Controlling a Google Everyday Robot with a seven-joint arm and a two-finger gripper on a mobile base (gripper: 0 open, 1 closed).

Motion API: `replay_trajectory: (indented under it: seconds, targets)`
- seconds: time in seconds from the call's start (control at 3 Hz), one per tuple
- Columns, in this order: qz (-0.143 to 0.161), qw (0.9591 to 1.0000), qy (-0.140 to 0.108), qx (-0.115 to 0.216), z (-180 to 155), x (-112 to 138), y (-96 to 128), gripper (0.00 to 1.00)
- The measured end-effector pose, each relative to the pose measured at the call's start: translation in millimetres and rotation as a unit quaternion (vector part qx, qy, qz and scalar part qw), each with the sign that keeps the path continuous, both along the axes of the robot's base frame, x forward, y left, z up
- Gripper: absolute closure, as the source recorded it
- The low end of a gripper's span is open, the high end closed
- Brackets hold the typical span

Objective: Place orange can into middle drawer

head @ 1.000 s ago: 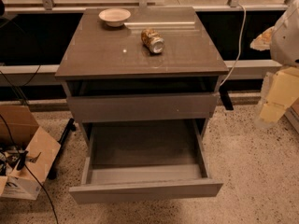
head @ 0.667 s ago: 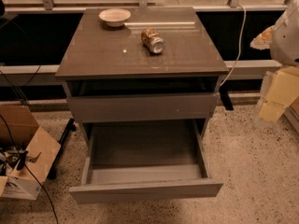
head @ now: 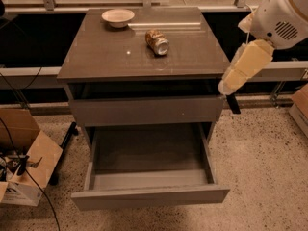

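The orange can (head: 157, 42) lies on its side on the grey cabinet top (head: 106, 52), right of centre, its silver end facing front right. The middle drawer (head: 149, 177), the lowest one, is pulled fully out and its grey-brown box has nothing in it. Above it is a shut plain drawer front (head: 144, 110). My gripper (head: 232, 101) hangs off the cream and white arm just off the cabinet's right side, well above its top. It is well right of and above the can and holds nothing that I can see.
A pale shallow bowl (head: 118, 17) sits at the back left of the cabinet top. An open cardboard box (head: 24, 162) with cables stands on the speckled floor at left. A railing and black panel run behind the cabinet. Another box edge (head: 301, 109) shows at far right.
My arm has swung left and forward, from the right edge to just off the cabinet's right side. The can, bowl and drawer have not moved.
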State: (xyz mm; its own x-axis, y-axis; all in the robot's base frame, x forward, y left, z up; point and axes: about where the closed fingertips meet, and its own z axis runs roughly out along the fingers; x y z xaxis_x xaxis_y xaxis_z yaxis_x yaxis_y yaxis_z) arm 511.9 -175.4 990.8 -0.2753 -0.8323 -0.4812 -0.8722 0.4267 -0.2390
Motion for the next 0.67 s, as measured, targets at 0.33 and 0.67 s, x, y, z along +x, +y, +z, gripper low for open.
replay_trajectory:
  seconds: [0.33,0.67]
  targets:
    - [0.000,1.0000,-0.001,0.000,0,0,1,0.00]
    - [-0.032,0.9987,0.000,0.040,-10,11,13,0.00]
